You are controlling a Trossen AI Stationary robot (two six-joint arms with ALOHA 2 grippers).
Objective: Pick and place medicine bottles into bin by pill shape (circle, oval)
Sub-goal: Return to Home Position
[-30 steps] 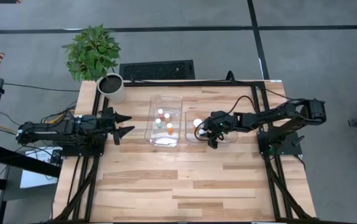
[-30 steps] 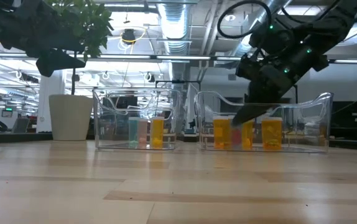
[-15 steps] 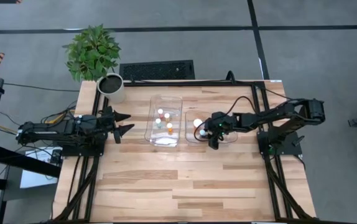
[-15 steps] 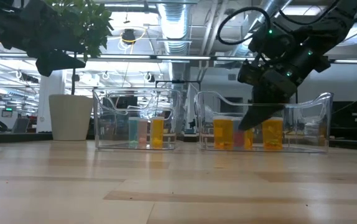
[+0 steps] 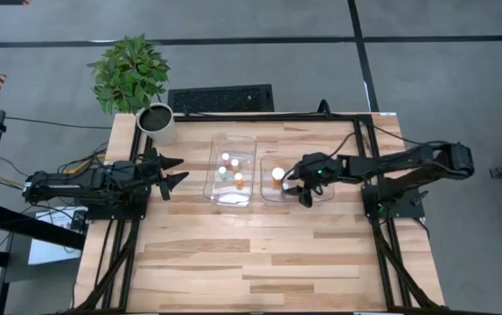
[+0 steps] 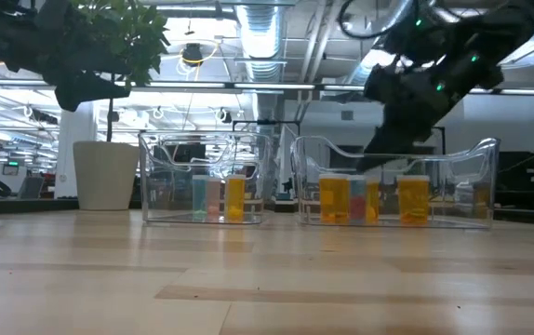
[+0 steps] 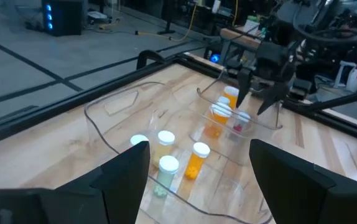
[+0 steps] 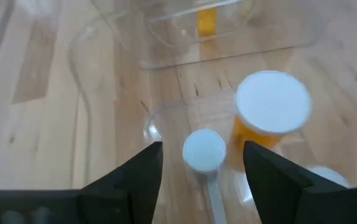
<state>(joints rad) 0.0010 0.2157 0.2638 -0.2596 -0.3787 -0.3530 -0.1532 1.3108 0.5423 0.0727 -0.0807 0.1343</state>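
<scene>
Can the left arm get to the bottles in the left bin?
Probably yes: the left gripper hovers open beside the left bin, no lid covers the bottles, and nothing stands between.

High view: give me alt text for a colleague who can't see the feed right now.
Seen from above, the right gripper hangs open and empty over the right clear bin, one white-capped bottle showing beside it. The left clear bin holds four more, and the left gripper sits open at the table's left side, near a potted plant.
</scene>
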